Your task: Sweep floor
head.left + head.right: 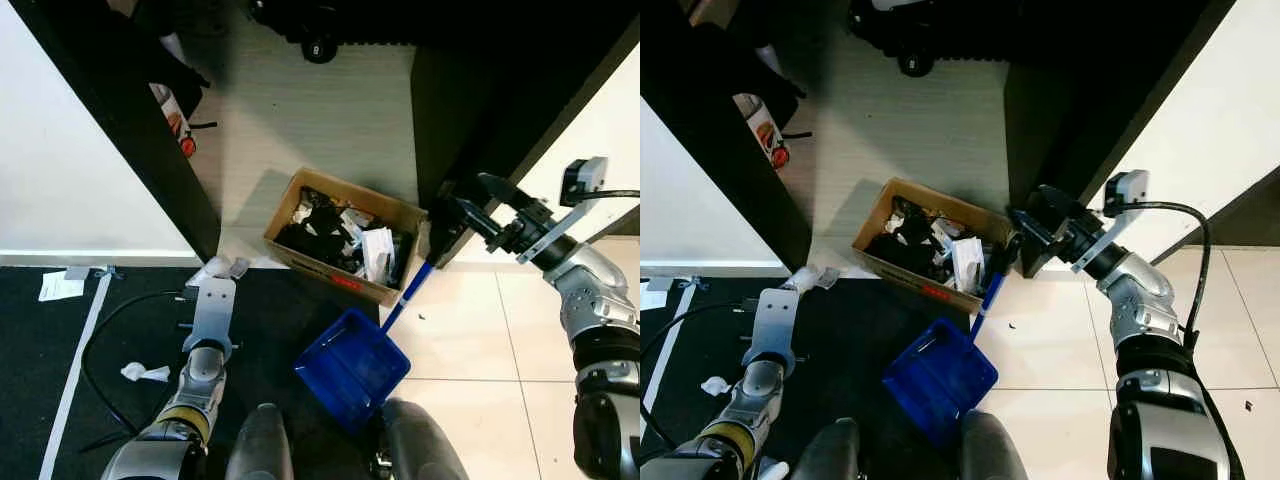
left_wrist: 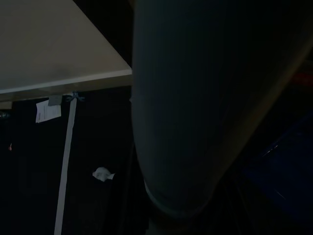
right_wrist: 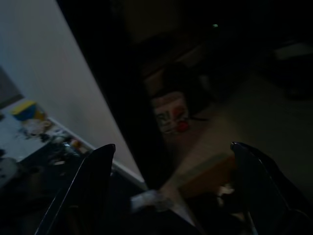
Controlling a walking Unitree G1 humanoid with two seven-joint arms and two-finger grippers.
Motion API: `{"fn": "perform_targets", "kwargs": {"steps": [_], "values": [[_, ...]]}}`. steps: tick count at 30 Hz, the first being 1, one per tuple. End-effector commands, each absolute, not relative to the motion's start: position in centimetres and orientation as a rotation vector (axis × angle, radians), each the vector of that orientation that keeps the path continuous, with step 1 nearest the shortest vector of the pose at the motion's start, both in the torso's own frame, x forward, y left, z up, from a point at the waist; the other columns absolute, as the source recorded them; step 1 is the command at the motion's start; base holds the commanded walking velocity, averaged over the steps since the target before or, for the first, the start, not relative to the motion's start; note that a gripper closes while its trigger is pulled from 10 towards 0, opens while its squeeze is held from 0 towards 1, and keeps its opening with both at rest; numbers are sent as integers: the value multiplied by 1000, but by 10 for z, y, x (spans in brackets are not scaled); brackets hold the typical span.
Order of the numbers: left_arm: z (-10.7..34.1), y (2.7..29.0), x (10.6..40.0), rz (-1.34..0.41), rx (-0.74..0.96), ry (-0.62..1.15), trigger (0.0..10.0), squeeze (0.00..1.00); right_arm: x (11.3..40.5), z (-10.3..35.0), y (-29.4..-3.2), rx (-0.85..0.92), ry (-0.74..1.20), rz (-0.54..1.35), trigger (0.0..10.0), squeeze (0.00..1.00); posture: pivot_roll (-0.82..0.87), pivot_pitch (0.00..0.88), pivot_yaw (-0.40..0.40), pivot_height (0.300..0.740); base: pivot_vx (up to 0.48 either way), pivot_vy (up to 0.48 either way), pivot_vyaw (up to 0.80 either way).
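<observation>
A blue dustpan lies on the floor just ahead of my feet. Its blue handle slants up toward the corner of a cardboard box full of black and white trash. My right gripper is open beside the top of the handle, by the box's right corner; in the right wrist view its gripper has its jaws spread wide with nothing between them. A crumpled white paper lies on the black mat. My left arm hangs low over that mat.
Dark furniture panels flank a strip of pale floor behind the box. A black cable loops over the mat beside a white tape line. A paper scrap and more crumpled litter lie near the wall. Tiles spread on the right.
</observation>
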State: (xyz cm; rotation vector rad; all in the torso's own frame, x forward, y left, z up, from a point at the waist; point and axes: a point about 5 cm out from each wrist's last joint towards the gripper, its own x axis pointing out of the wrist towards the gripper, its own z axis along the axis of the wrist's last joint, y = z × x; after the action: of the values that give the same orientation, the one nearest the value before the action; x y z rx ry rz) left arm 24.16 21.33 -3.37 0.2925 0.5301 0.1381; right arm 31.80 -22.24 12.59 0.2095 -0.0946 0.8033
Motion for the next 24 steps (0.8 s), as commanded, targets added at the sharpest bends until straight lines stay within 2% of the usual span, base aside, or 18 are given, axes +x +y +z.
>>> {"fn": "perform_targets", "kwargs": {"steps": [1,5,12,16,24], "values": [[-44,216,228,141,283,592,10000,0,313,124,-216,236,-81,861,10000,0,-23,145,-51,740,0,0,0],[-44,216,228,140,283,592,10000,0,309,124,-212,250,-67,906,10000,0,-23,145,-51,740,0,0,0],[-44,215,229,138,279,591,10000,0,293,100,-214,32,38,911,10000,0,-25,145,-57,740,0,0,0],[-44,214,229,136,279,588,10000,0,294,96,-214,-42,19,844,10000,0,-20,147,-55,740,0,0,0],[-43,212,231,131,284,579,10000,0,303,99,-216,-50,-55,720,10000,0,-18,148,-50,740,0,0,0]]}}
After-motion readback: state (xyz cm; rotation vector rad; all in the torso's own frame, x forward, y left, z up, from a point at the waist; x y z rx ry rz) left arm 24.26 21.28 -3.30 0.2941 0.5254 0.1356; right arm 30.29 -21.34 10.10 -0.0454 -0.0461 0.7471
